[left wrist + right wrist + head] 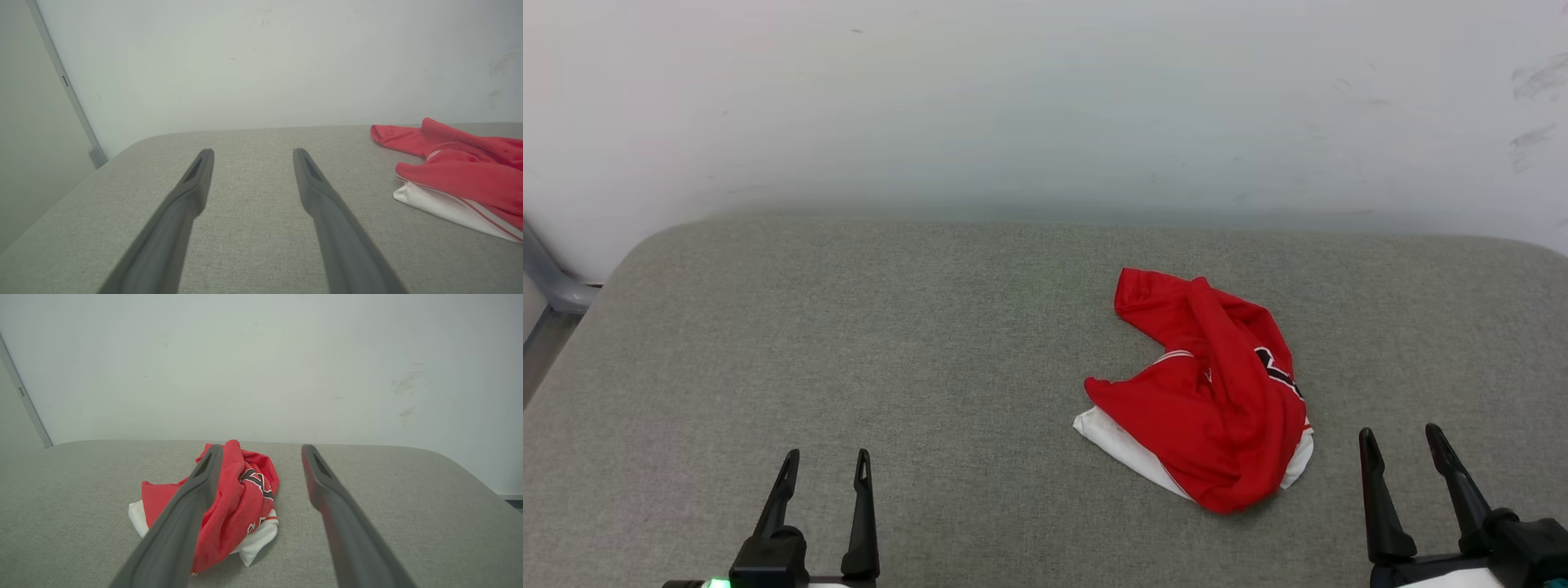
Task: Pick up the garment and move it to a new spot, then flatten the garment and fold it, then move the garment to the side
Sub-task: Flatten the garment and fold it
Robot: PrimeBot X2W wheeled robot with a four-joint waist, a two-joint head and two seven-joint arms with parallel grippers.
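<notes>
L gripper (827, 454): jaws wide apart, nothing btwn them, fingers pointing fwd over the grey pad (915, 343). The tips don't touch the pad. R gripper (1399, 431): same, jaws spread wide, empty, fingers pointing fwd.

Shirt (1205, 400) lies crumpled in a heap on the pad, clear of both grippers. Rel. to R gripper: ahead and to its left, near but apart. In R wrist view its left finger crosses in front of the heap, and the heap's right part shows in the gap btwn the fingers. Rel. to L gripper: ahead and off to its right, well apart. In L wrist view it sits at the right edge, beyond the right finger.

Heap is mostly red, w/ a thick red fold running over the top. White sleeve fabric pokes out at the end nearest the grippers, on both sides, w/ thin red-white striped trim along it. Black white-outlined print shows on the side toward R gripper; too bunched to read.

Past the pad's far edge, ahead of both grippers: pale wall (1013, 98), w/ scuff marks ahead-right of R gripper. Grey frame strip (556, 286) far left of L gripper.
</notes>
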